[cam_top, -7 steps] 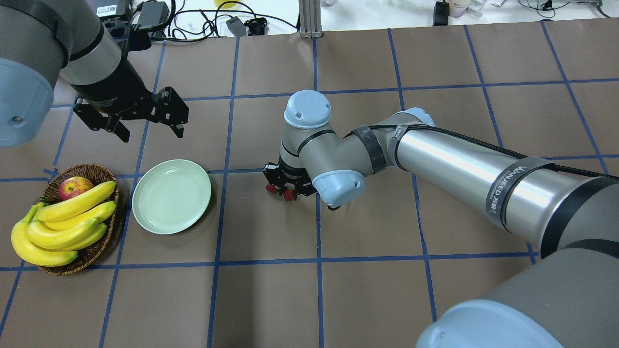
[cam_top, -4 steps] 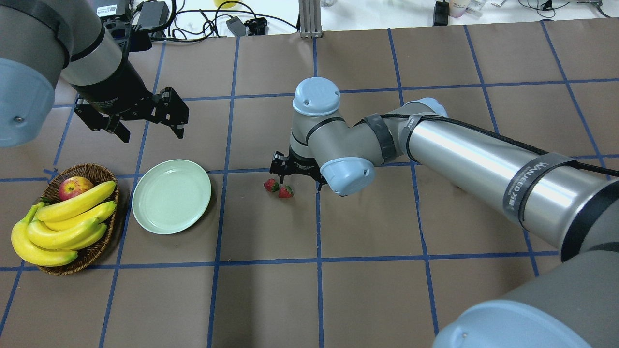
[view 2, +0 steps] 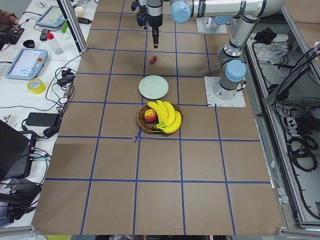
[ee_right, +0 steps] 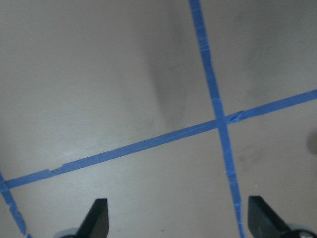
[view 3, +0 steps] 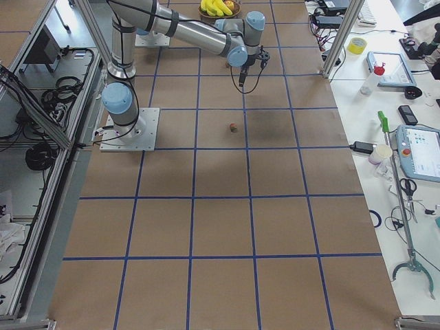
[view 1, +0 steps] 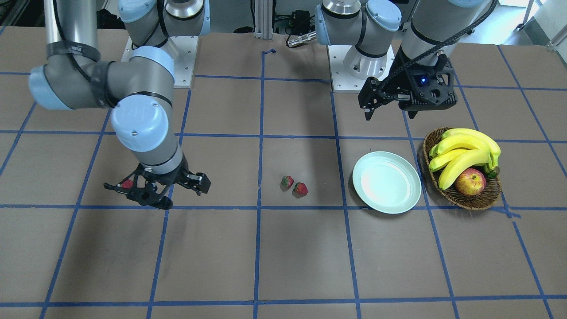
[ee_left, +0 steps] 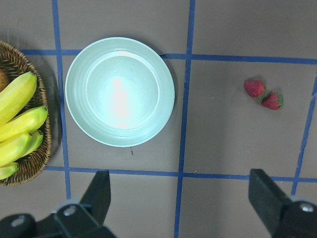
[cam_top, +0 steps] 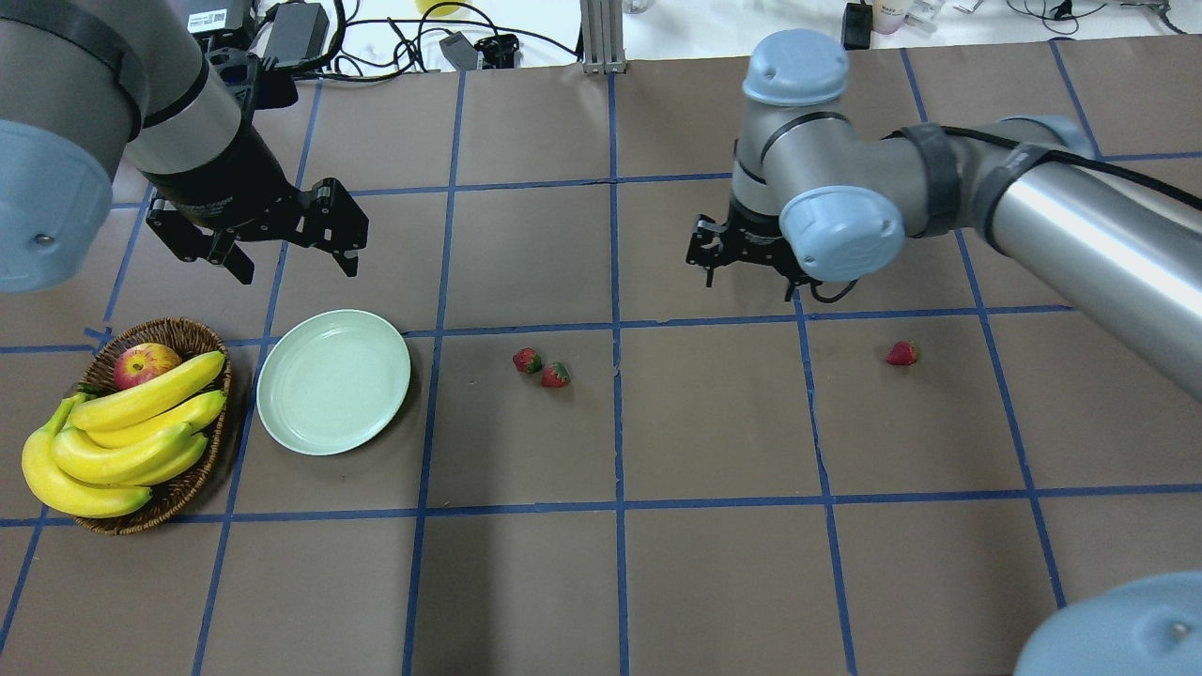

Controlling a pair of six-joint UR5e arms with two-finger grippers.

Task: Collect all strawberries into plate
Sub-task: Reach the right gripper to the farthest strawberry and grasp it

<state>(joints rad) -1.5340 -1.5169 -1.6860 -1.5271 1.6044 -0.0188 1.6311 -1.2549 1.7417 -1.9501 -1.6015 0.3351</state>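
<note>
Two strawberries [cam_top: 528,360] [cam_top: 555,375] lie side by side on the table right of the pale green plate [cam_top: 333,381]. They also show in the left wrist view [ee_left: 254,88] with the plate [ee_left: 120,91]. A third strawberry [cam_top: 902,353] lies alone far to the right. In the front view this strawberry [view 1: 127,183] is partly behind the right gripper [view 1: 155,195]. My right gripper [cam_top: 751,280] hovers open and empty between the pair and the lone berry. My left gripper [cam_top: 293,263] hovers open and empty beyond the plate.
A brown wicker basket [cam_top: 192,488] with bananas [cam_top: 122,441] and an apple [cam_top: 146,364] stands left of the plate. Cables and power bricks [cam_top: 291,33] lie along the far table edge. Blue tape lines grid the brown table.
My right gripper rose from over the two strawberries and swung far right and away from me, leaving them on the table. The third strawberry now shows. The left arm barely moved.
</note>
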